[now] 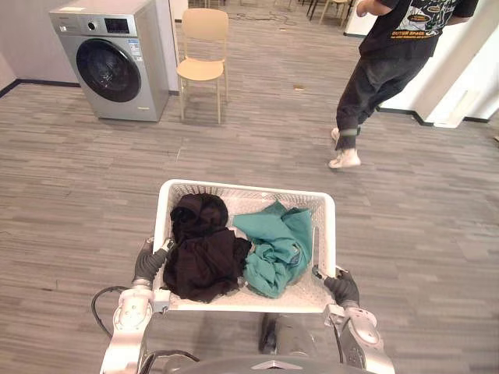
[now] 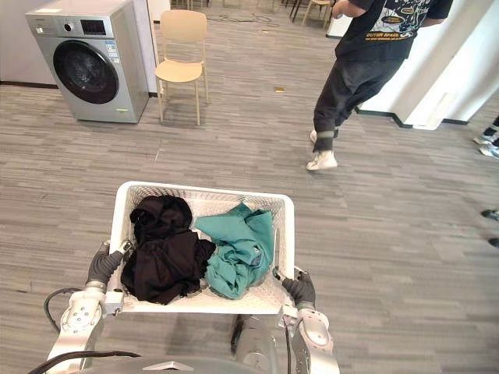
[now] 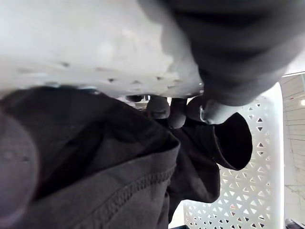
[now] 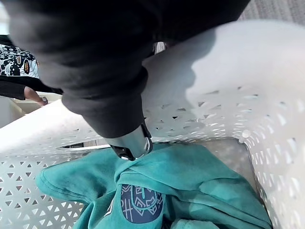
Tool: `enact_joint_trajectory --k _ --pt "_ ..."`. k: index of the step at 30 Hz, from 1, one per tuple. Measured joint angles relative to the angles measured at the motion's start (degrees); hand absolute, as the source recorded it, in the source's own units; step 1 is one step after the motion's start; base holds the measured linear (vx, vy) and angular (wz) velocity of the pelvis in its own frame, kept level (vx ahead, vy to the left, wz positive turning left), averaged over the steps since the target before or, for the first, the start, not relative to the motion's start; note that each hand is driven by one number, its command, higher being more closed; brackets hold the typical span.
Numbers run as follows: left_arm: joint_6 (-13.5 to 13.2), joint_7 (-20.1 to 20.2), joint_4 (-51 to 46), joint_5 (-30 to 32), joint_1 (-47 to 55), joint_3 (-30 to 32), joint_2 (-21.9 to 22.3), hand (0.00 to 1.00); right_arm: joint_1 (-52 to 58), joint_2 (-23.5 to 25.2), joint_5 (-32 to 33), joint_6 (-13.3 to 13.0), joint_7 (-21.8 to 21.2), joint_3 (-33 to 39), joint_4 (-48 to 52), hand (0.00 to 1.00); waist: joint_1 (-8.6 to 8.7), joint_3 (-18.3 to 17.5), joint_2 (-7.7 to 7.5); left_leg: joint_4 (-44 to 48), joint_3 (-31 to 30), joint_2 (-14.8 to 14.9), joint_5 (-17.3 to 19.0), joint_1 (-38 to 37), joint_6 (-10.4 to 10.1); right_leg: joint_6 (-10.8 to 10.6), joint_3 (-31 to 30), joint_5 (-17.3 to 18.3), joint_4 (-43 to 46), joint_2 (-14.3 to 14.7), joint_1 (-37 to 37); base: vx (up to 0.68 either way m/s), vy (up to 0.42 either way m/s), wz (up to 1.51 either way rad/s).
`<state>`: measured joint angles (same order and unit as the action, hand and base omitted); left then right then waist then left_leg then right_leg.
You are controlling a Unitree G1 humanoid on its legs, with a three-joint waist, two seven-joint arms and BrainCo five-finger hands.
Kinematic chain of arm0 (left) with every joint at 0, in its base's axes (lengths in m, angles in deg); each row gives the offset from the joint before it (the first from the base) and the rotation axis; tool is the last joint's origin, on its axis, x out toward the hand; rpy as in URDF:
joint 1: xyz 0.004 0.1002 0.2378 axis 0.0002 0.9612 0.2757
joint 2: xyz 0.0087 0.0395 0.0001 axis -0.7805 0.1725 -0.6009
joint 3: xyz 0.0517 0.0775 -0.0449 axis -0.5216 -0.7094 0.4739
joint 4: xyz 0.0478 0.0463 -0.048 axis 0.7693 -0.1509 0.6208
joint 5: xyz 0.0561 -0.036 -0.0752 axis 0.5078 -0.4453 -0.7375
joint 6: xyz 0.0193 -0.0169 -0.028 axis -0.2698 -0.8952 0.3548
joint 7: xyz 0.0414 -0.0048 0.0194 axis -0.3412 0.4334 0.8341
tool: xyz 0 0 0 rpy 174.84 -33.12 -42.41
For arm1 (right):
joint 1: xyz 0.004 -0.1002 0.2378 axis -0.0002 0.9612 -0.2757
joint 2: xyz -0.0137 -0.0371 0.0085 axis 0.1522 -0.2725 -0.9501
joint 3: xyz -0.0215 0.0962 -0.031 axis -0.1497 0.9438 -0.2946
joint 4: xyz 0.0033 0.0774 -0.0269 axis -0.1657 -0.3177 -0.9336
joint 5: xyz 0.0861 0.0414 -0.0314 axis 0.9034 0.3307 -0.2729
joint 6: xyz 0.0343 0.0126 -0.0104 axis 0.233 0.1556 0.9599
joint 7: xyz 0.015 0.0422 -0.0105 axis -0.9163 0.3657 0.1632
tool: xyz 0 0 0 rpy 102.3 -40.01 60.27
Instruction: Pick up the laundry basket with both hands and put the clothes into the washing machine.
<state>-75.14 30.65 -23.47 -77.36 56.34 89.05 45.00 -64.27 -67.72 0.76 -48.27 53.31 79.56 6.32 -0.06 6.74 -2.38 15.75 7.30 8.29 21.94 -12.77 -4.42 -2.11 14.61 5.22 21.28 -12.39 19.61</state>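
Heads up, your grip on the laundry basket (image 1: 242, 187) is pretty thin. The left hand (image 1: 146, 263) is hooked over the left wall, and in its wrist view the dark fingertips (image 3: 159, 107) curl over the rim onto the black clothes (image 1: 203, 249). The right hand (image 1: 343, 288) clamps the near right corner, with one silver digit (image 4: 133, 145) poking inside the wall just above the teal garment (image 1: 277, 245). So both hands are closed on the basket, but only on its edge.

What I'd worry about:
- The load is lopsided: black pile on the left, teal on the right. If one hand slips on that smooth plastic, the basket probably tips and dumps it all on the floor (image 1: 78, 171).
- The left fingers seem to be pressing on cloth as well as rim, which could make that side slippery.
- The washing machine (image 1: 113, 58) is well apart, off to the far left, with a chair (image 1: 203, 54) just beside it. Swing wide and you could clip the chair.
- A person (image 1: 390, 62) is walking across the far right, so watch your path.
- The machine's door (image 1: 107, 70) looks closed to me, and both your hands are busy.

Stuff you can't make out: whether the basket's bottom is off the floor, most of the right hand's fingers behind the wall, and whatever sits under the clothes.
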Motion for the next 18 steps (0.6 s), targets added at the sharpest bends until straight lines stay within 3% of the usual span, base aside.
enact_joint_trajectory --k 2,3,4,5,6,7,8,9,10,12,13,14,15,16,17,18 --pt "0.4 0.7 0.5 0.2 1.8 -0.5 0.8 1.00 3.1 -0.3 -0.1 0.8 0.0 -0.3 1.9 1.00 0.21 -2.7 1.97 2.3 -2.1 3.3 1.1 -3.6 -0.1 0.2 0.8 -1.6 7.7 2.5 -0.1 0.67 -0.347 0.45" --pt "0.4 0.7 0.5 0.8 2.3 -0.7 2.1 1.00 3.6 -1.3 0.0 1.0 0.0 -0.3 2.8 1.00 0.27 -3.0 4.44 15.2 -5.1 6.8 -0.3 1.2 0.9 1.5 2.3 2.2 10.6 4.7 -1.3 0.69 -0.374 0.06" --pt "0.5 0.8 0.6 1.0 2.4 -0.6 3.5 1.00 3.5 -2.8 0.0 1.2 0.0 -0.3 3.9 1.00 -0.02 -2.5 7.10 31.0 -8.5 9.7 -7.9 8.4 0.4 2.3 3.1 5.0 10.8 7.4 -3.9 0.67 -0.373 -0.13" --pt "0.5 1.0 0.5 1.0 2.5 -0.7 4.0 1.00 3.7 -3.6 0.0 1.6 0.0 -0.3 4.9 1.00 -0.51 -2.6 7.83 40.6 -10.6 10.8 -15.2 13.6 -0.6 3.5 3.1 6.6 10.8 8.9 -5.6 0.65 -0.271 -0.28" --pt "0.5 1.1 0.6 1.0 2.6 -0.7 4.2 1.00 3.7 -3.9 0.0 1.7 0.0 -0.3 5.3 1.00 -0.88 -2.6 8.02 46.9 -11.3 10.7 -16.5 16.1 -1.8 3.9 2.9 7.5 10.7 9.6 -7.0 0.51 -0.164 -0.39" --pt "0.5 1.1 0.6 1.0 2.9 -0.7 4.4 1.00 3.7 -4.0 0.1 1.8 0.0 -0.3 5.4 1.00 -1.52 -2.4 7.90 55.0 -11.2 10.1 -16.6 20.3 -1.4 4.9 2.2 9.2 9.2 10.9 -11.0 0.75 -0.221 -0.34" --pt "0.5 1.1 0.6 0.9 3.0 -0.7 4.3 1.00 3.7 -4.0 0.2 1.8 0.0 -0.3 5.4 1.00 -1.64 -2.2 7.25 58.2 -9.7 9.6 -15.3 24.3 0.5 5.0 2.1 10.4 6.4 11.7 -15.5 0.61 -0.182 -0.21" --pt "0.4 1.1 0.7 0.9 3.0 -0.7 4.3 1.00 3.7 -4.0 0.2 1.8 0.0 -0.3 5.4 1.00 -1.82 -2.1 6.49 57.1 -7.6 9.0 -13.8 27.0 1.2 4.9 2.0 10.6 3.7 12.0 -18.7 0.72 -0.196 -0.09" --pt "0.0 1.1 1.1 0.7 3.0 -0.6 4.4 1.00 3.2 -4.2 0.2 1.8 0.0 -0.3 5.3 1.00 -2.47 -2.0 5.61 51.5 -4.2 8.1 -11.2 30.3 1.9 4.8 1.2 10.5 -0.4 12.5 -22.6 0.59 -0.106 -0.17" --pt "-0.4 1.0 2.5 -0.1 2.6 -0.4 4.6 1.00 1.7 -4.6 0.2 1.8 0.0 -0.4 4.8 1.00 -3.53 -1.9 4.85 37.4 -1.4 5.5 -9.3 32.4 1.7 4.6 0.0 10.4 -4.6 12.6 -26.1 0.56 -0.045 -0.37" --pt "-0.4 0.9 3.0 -0.6 2.6 -0.2 4.8 1.00 0.1 -5.3 0.2 1.5 0.0 -0.7 2.9 1.00 -4.24 -2.1 4.59 20.9 0.1 3.1 -10.2 32.3 0.6 4.5 -1.0 10.4 -7.5 12.6 -28.0 0.67 0.078 -0.63" --pt "-0.4 0.8 3.2 -0.6 2.6 0.2 5.1 1.00 -1.9 -5.2 0.1 1.4 0.0 -0.7 -0.1 1.00 -5.04 -2.2 4.50 6.4 0.4 1.0 -18.0 32.6 0.0 3.6 -2.9 11.0 -10.8 12.8 -31.1 0.57 0.080 -0.61" --pt "-0.4 0.7 3.5 -0.6 2.6 0.2 5.1 1.00 -2.1 -5.1 0.1 1.4 0.0 -0.8 -0.6 1.00 -5.29 -2.2 4.35 5.4 0.3 0.7 -20.0 32.5 -0.4 3.5 -3.4 11.1 -11.3 12.6 -31.8 0.64 0.136 -0.68" --pt "-0.4 0.5 4.3 -0.6 2.4 0.5 4.5 1.00 -2.6 -4.7 0.0 1.3 0.0 -1.0 -2.5 1.00 -5.87 -3.1 3.56 5.8 0.3 -1.2 -22.7 31.7 2.5 3.4 -5.7 11.1 -12.6 11.9 -32.9 0.41 0.105 -0.36" --pt "-0.4 0.5 5.0 -0.5 1.8 1.0 4.3 1.00 -3.1 -4.3 0.0 1.3 0.0 -1.1 -3.6 1.00 -5.14 -3.3 2.55 7.1 0.5 -2.0 -22.0 31.8 3.3 3.2 -6.4 11.1 -11.6 10.9 -32.8 0.69 0.164 -0.23" --pt "-0.2 0.6 5.3 -0.4 1.4 1.9 4.2 1.00 -4.2 -3.9 -0.1 1.3 0.0 -1.4 -5.4 1.00 -4.23 -2.7 1.43 11.3 0.9 -1.6 -19.5 31.9 5.4 2.6 -8.7 10.8 -5.2 9.4 -31.1 0.75 0.238 -0.16"
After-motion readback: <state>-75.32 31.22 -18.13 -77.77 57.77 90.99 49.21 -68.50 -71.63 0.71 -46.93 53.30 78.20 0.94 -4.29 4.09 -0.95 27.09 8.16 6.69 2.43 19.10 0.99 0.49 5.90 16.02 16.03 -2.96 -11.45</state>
